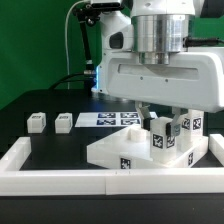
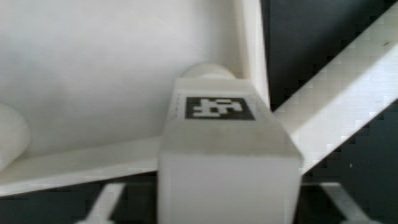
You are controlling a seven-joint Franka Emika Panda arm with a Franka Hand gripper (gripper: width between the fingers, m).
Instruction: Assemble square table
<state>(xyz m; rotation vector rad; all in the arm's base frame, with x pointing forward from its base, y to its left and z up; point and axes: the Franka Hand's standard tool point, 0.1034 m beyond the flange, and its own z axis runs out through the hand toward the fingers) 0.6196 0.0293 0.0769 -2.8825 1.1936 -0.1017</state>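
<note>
Closest to you in the exterior view is the rim wall (image 1: 60,178), running across the front of the table (image 1: 60,145); it is no part of the build. Just behind it lies the slab (image 1: 120,155), towards the exterior view's right, and two legs stand upright on it: the front leg (image 1: 160,140) and the back leg (image 1: 192,128), close together. The claw (image 1: 152,112) hangs right over the front leg, and the wrist view is filled by what I take to be that same leg (image 2: 221,150), tag up, with the slab (image 2: 89,70) behind it. The claw is pinching the leg, not only straddling it. You cannot see whether either upright leg is seated fully in its hole. The loose legs (image 1: 37,122) (image 1: 63,121) sit side by side on the table at the exterior view's left, well apart from the slab and next to the marker board (image 1: 108,118). So reckon yourself about halfway: two legs at the slab, one probably being fitted, and two to fetch, place and tighten.
</note>
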